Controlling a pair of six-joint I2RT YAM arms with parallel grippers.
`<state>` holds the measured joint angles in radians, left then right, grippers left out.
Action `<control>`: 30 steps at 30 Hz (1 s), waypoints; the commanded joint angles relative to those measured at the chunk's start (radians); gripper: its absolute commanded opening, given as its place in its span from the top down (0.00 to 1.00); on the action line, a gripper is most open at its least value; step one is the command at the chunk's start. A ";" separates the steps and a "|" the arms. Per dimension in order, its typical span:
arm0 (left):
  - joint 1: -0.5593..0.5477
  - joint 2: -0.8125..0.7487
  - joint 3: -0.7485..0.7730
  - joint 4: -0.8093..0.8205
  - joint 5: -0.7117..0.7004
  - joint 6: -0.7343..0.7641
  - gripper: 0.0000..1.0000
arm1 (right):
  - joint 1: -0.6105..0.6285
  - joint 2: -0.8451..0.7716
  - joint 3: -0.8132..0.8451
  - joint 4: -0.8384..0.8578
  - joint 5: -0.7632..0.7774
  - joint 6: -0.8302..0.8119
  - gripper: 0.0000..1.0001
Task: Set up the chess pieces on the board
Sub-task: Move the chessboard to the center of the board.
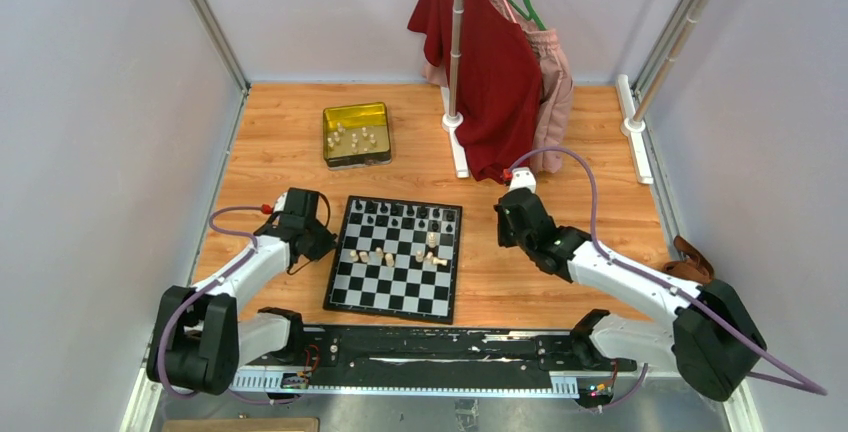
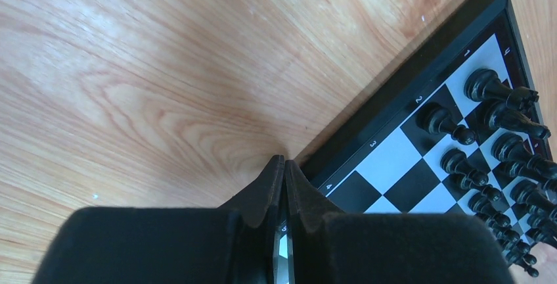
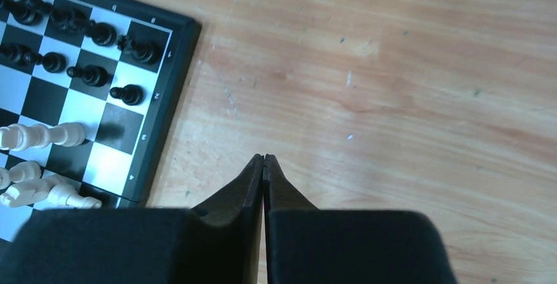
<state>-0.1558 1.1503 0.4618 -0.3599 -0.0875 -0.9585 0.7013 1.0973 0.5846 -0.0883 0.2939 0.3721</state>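
The checkered board [image 1: 345, 297] lies in the middle of the table. Black chessmen [image 1: 405, 215] stand in its two far rows. Several cream chessmen [image 1: 385, 254] stand or lie on its middle rows. My left gripper [image 1: 322, 242] is shut and empty by the board's left edge [image 2: 401, 96]; its tips [image 2: 284, 160] meet over the border. Black pieces [image 2: 489, 87] show at the right of the left wrist view. My right gripper [image 1: 503, 220] is shut and empty to the right of the board [image 3: 167, 100]; its tips [image 3: 263, 158] hang over bare wood. Cream pieces [image 3: 39, 136] lie toppled on the board.
A yellow-gold tin [image 1: 356, 134] with several more cream pieces stands at the back left. A garment stand [image 1: 455, 52] with a red shirt [image 1: 490, 62] and pink clothes is at the back right. Grey walls close the sides.
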 commanded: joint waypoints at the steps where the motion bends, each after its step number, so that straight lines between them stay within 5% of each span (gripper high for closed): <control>1: -0.058 -0.001 -0.054 -0.067 0.022 -0.040 0.90 | 0.035 0.053 -0.043 0.080 -0.060 0.077 0.95; 30: -0.298 0.135 -0.022 0.068 0.014 -0.162 0.90 | 0.070 0.332 -0.009 0.258 -0.045 0.097 1.00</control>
<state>-0.4175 1.2114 0.4633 -0.2752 -0.1349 -1.1042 0.7586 1.3994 0.5411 0.1440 0.2638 0.4625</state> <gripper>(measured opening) 0.102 0.009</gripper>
